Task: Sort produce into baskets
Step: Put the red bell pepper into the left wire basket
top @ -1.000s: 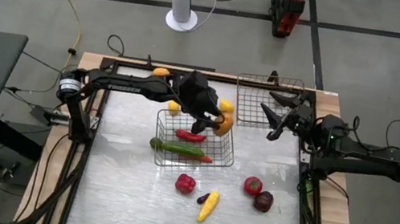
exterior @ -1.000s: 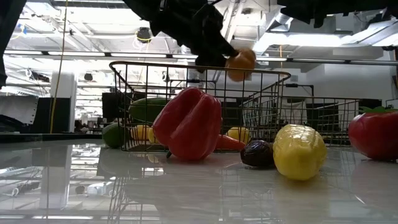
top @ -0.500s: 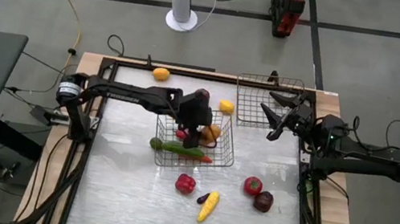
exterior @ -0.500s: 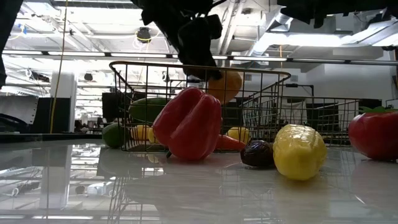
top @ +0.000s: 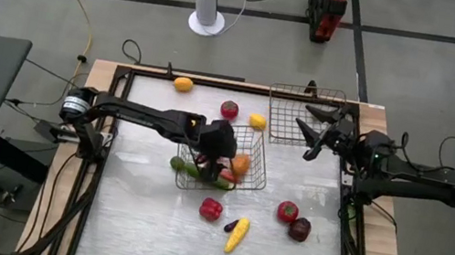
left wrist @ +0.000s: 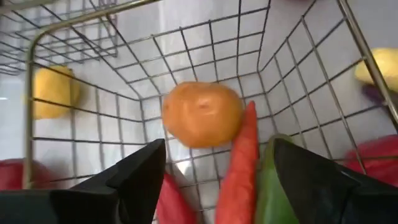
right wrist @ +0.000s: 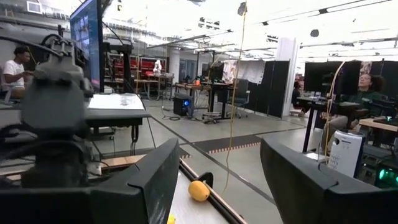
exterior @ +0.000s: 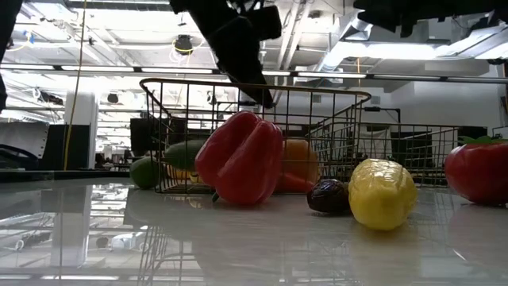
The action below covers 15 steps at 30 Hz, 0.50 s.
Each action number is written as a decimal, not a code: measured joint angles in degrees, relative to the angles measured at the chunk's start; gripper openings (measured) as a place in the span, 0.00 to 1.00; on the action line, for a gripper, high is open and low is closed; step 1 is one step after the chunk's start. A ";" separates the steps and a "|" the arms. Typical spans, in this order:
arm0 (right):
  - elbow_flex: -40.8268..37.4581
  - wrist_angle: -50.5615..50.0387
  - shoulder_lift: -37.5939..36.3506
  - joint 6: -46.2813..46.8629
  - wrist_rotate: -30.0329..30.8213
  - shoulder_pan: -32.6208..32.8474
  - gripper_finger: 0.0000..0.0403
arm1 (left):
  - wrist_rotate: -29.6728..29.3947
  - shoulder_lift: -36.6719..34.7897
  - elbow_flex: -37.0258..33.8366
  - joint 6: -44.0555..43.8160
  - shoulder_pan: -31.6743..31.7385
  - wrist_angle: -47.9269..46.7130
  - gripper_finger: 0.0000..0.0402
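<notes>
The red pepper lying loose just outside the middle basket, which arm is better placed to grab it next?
Probably the left: its open gripper hangs over the middle basket beside the red pepper; the right gripper waits farther off.

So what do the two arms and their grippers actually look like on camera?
Both arms are dark, nearly black, jointed links. The left arm has a silver band at its base; its fingers are broad, flat and matte black. The right gripper has dark angular fingers, with cables trailing from that arm.

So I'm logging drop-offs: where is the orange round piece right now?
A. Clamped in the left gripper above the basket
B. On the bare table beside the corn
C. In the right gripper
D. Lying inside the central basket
D. The orange piece lies on the central basket floor beside a red pepper, past the left gripper, whose fingers stand apart and empty.
</notes>
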 joint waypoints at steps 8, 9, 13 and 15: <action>0.00 -1.17 0.02 0.73 0.00 0.02 0.63 | -10.32 -7.18 0.00 0.89 -6.72 -1.81 0.69; 0.00 -1.28 0.02 0.80 0.00 0.04 0.63 | -10.65 -8.04 0.00 0.56 -7.72 -1.89 0.69; 0.00 -1.63 0.02 1.27 0.00 0.04 0.63 | -10.81 -9.85 0.00 -1.48 -11.41 -2.62 0.69; 0.00 -1.75 0.02 1.54 0.00 0.13 0.63 | -10.87 -9.80 -0.06 -3.46 -13.51 -3.28 0.69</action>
